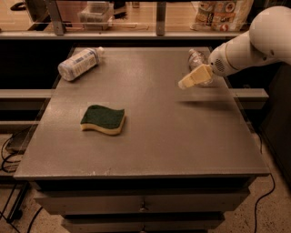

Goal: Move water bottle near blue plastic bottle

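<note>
The water bottle [196, 58], small, clear and crinkled, lies on its side at the back right of the grey table [173, 136]. The blue plastic bottle [80, 63], fatter with a pale blue-and-white label and a white cap, lies on its side at the back left. My gripper [192, 78], cream-coloured on a white arm that comes in from the right, hovers above the table just in front of the water bottle. It covers the bottle's near end. Its shadow falls on the table below it.
A green and yellow sponge [103, 119] lies left of centre on the table. A shelf with a glass pane and packaged goods [220, 13] runs behind the table's back edge. Drawers [141, 205] sit under the front edge.
</note>
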Controlling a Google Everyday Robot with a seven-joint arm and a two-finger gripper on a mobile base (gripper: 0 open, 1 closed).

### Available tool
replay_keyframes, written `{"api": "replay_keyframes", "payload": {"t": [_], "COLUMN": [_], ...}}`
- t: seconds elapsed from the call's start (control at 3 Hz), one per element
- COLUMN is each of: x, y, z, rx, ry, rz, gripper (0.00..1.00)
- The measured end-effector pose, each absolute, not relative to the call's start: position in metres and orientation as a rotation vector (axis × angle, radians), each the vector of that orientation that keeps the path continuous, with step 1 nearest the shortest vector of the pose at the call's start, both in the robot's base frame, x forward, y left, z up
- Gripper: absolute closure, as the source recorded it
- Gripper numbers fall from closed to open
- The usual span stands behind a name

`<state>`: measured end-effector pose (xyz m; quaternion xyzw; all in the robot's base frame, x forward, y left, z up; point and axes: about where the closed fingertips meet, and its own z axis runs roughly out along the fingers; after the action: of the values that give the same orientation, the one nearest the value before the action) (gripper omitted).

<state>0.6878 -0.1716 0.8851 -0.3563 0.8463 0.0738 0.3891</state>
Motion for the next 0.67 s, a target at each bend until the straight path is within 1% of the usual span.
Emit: {"api": "replay_keyframes", "payload": {"t": [0.33,0.67], "x": [0.708,0.73], "y": [-0.172,-0.178], "z": [0.879,0.867], "rx": [-0.847,-0.782], "ry": [2.137,2.145], "rz": [0.207,0.211], "gripper": [0.0,0.16]}}
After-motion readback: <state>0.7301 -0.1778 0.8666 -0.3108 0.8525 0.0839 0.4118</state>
